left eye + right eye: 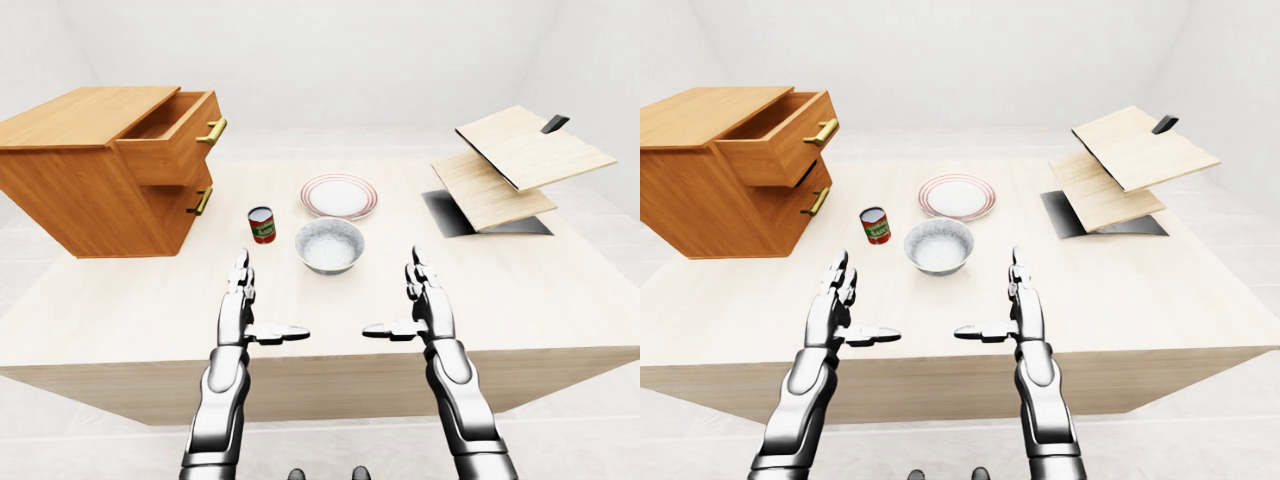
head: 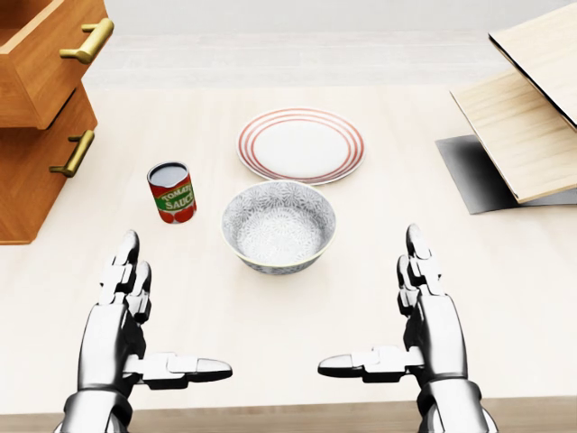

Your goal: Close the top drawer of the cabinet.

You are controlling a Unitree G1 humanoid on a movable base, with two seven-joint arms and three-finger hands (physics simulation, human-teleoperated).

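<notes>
A wooden cabinet (image 1: 75, 175) stands at the left of the table. Its top drawer (image 1: 172, 135) is pulled out, with a brass handle (image 1: 212, 131) on its face. The lower drawer's handle (image 1: 201, 201) sticks out below. My left hand (image 1: 250, 305) hovers low over the table's near edge, fingers straight and thumb out, holding nothing. My right hand (image 1: 415, 302) mirrors it on the right, also open. Both hands are well away from the cabinet.
A tomato sauce can (image 2: 172, 192), a grey bowl (image 2: 279, 225) and a red-rimmed plate (image 2: 301, 145) lie between my hands and the table's far side. Tilted wooden boards (image 1: 520, 160) on a dark mat (image 1: 445, 215) occupy the right.
</notes>
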